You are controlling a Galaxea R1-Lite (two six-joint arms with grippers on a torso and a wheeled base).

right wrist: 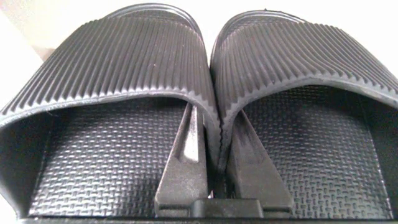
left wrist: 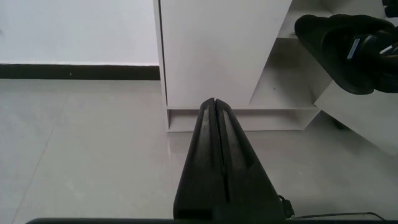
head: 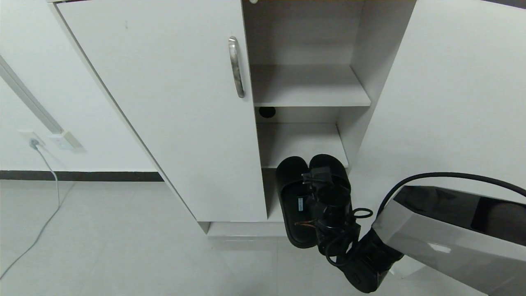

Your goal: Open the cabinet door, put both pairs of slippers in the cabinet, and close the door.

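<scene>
A pair of black slippers hangs in the air in front of the cabinet's open right side, toes pointing toward the lower shelf. My right gripper is shut on the pair: one finger sits inside each slipper, pinching the two inner walls together under the ribbed straps. The slippers also show in the left wrist view, held above floor level beside the cabinet. My left gripper hovers well above the floor, back from the cabinet, fingers pressed together with nothing between them.
The cabinet's left door with a metal handle stays closed; the right door stands swung open to the right. An upper shelf is bare. A grey cable runs from a wall socket across the tiled floor at left.
</scene>
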